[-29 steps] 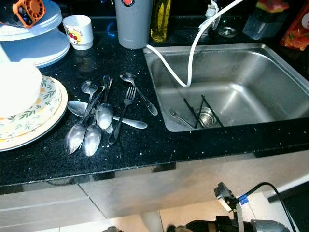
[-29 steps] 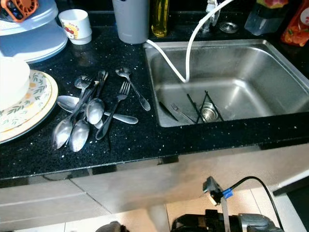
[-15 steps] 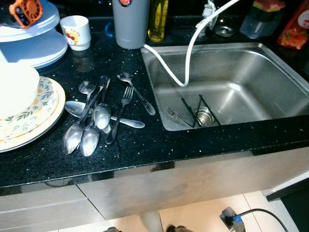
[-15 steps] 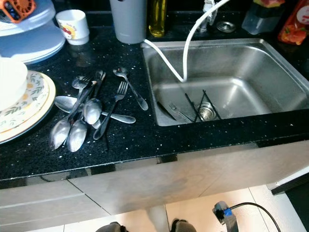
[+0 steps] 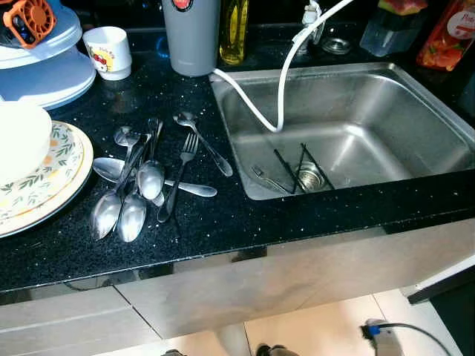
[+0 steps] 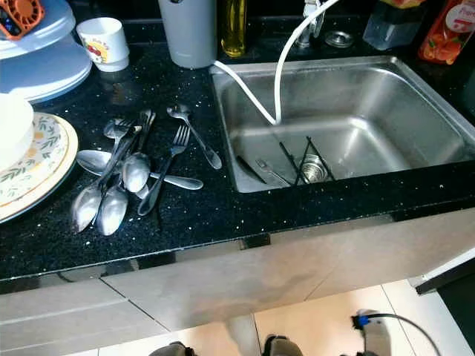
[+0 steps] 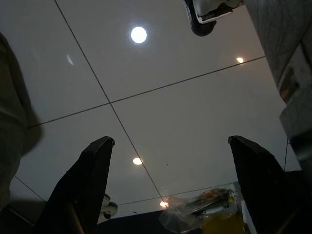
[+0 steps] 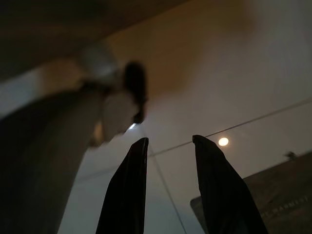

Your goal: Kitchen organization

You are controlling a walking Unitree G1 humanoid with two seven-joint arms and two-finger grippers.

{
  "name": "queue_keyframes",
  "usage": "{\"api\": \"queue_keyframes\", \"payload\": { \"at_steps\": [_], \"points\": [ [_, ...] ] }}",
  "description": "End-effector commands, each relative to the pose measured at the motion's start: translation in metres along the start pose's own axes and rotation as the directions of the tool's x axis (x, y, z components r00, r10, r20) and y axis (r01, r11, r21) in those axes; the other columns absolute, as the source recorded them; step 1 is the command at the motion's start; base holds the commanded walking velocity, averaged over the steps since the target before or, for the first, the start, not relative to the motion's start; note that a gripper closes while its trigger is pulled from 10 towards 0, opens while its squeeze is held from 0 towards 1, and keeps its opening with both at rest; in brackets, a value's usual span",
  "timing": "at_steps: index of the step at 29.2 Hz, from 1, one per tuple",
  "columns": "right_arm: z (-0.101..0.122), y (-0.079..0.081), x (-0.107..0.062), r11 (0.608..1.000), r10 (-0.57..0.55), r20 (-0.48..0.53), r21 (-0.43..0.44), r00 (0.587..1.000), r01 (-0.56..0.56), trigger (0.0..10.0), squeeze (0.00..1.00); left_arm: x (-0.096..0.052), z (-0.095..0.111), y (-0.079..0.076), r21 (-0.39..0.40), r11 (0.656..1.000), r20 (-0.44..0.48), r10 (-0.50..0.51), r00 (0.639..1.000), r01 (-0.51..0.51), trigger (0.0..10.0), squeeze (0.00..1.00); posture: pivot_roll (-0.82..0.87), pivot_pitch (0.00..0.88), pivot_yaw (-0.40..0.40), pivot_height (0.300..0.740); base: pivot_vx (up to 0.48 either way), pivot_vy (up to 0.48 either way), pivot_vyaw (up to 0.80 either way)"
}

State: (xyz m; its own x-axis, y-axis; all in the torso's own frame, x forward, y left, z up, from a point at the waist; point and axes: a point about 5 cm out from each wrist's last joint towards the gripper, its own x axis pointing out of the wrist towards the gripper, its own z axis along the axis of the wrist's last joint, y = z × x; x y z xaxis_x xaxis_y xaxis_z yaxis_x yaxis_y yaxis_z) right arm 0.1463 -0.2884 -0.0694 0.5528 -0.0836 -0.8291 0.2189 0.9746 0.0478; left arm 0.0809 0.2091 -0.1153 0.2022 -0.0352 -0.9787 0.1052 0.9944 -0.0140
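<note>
A pile of several spoons and forks [image 5: 145,182] lies on the black counter [image 5: 223,222], left of the steel sink [image 5: 415,96]. One fork [image 5: 266,178] and two thin black rods [image 5: 286,169] lie in the sink near the drain [image 5: 310,176]. A grey tall cup [image 5: 191,33] stands behind the cutlery. My left gripper [image 7: 170,146] hangs low with its fingers wide apart, open and holding nothing, over glossy floor tiles. My right gripper [image 8: 169,141] also hangs low, its fingers [image 8: 124,195] a little apart with nothing between them.
A floral plate [image 5: 44,178] with a white bowl [image 5: 18,137] sits at the left. Blue-white plates [image 5: 44,70], a white mug [image 5: 107,50] and an oil bottle [image 5: 233,30] stand at the back. A white hose [image 5: 282,81] loops into the sink.
The head camera has shifted a little, so the counter sits further left in view. My right arm has dropped down, leaving just its cable at the bottom right.
</note>
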Motion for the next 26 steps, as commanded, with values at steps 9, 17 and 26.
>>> {"api": "queue_keyframes", "payload": {
  "at_steps": [9,17,26],
  "points": [
    [-0.004,0.013,0.007,0.973,-0.153,0.007,0.176,0.988,0.150,10.0,0.00,-0.001,0.051,-0.005,-0.001,1.000,0.191,0.000,0.982,0.001,10.0,0.00,-0.03,0.101,-0.031,0.740,0.000,0.000,0.00],
    [-0.011,0.027,0.011,0.977,-0.167,-0.047,0.124,0.985,0.171,10.0,0.00,-0.003,0.060,0.001,-0.015,1.000,0.206,0.017,0.978,-0.015,10.0,0.00,-0.02,0.069,-0.038,0.740,0.000,0.000,0.00],
    [-0.027,0.036,0.010,0.982,-0.155,-0.105,0.087,0.982,0.165,10.0,0.00,-0.008,0.080,0.013,-0.163,0.986,0.274,0.075,0.959,-0.030,10.0,0.00,0.03,0.043,-0.042,0.740,0.000,0.000,0.00]
  ]
}}
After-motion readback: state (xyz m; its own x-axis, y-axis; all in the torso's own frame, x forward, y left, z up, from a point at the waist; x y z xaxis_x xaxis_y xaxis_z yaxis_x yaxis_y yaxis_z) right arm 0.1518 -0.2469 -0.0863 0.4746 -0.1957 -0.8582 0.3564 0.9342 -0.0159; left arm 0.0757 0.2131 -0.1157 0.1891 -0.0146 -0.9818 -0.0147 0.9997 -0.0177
